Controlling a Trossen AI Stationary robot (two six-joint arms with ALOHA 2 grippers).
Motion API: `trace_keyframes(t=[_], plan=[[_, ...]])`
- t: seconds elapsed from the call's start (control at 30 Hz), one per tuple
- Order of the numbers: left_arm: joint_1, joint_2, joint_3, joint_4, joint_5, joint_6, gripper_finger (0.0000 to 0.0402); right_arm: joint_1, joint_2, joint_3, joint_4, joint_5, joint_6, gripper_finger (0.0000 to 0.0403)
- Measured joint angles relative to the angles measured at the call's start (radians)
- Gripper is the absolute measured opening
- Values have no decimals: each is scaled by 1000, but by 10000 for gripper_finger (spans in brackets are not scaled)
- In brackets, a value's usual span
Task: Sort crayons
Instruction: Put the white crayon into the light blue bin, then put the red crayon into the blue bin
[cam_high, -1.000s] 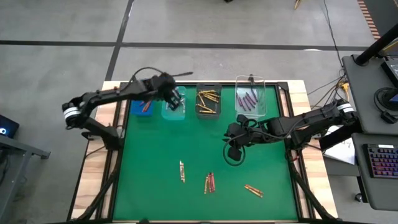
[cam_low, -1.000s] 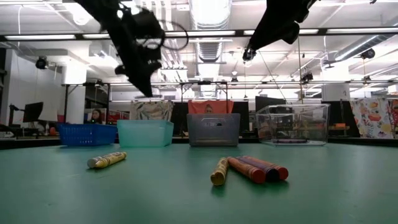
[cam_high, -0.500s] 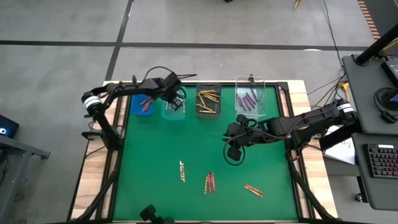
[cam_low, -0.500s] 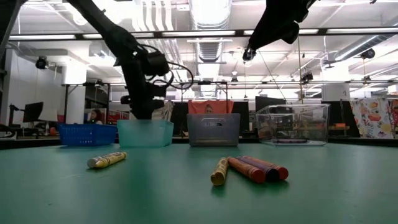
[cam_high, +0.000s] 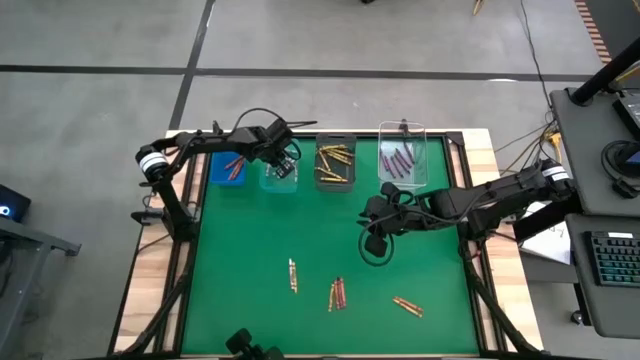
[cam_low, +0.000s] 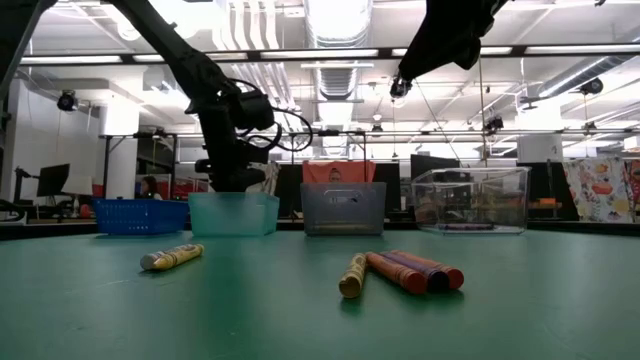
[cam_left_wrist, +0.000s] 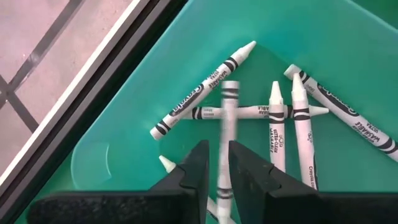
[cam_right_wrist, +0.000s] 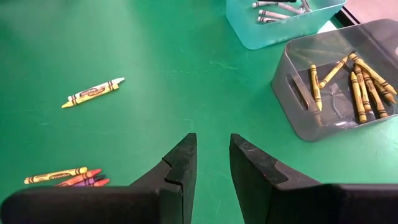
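White crayon leaving the left tool over the teal bin

We see a white crayon (cam_left_wrist: 225, 134), blurred, just past the slightly parted fingers of our left tool (cam_left_wrist: 216, 163), no longer pinched, above other white crayons (cam_left_wrist: 292, 121) in the teal bin (cam_high: 280, 175). More loose crayons (cam_high: 337, 293) lie on the green tabletop (cam_high: 250, 250). Our right tool (cam_right_wrist: 209, 163) hovers mid-tabletop, fingers apart and gripping nothing, near the grey bin (cam_right_wrist: 292, 93) of gold crayons (cam_right_wrist: 357, 81).

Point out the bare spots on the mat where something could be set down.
Free: the green mat between the bins and the loose crayons, left of the right gripper. Crowded: the back row, where the left gripper hangs over the teal bin.
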Motion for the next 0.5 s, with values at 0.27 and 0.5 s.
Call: trace_keyframes(t=[0.27, 0.5], plan=[[-17, -31, 0, -14, 1, -15, 51, 0, 0, 0, 0, 0, 30, 84], [-114, -158, 0, -39, 8, -57, 52, 1, 0, 0, -1, -14, 145, 84]])
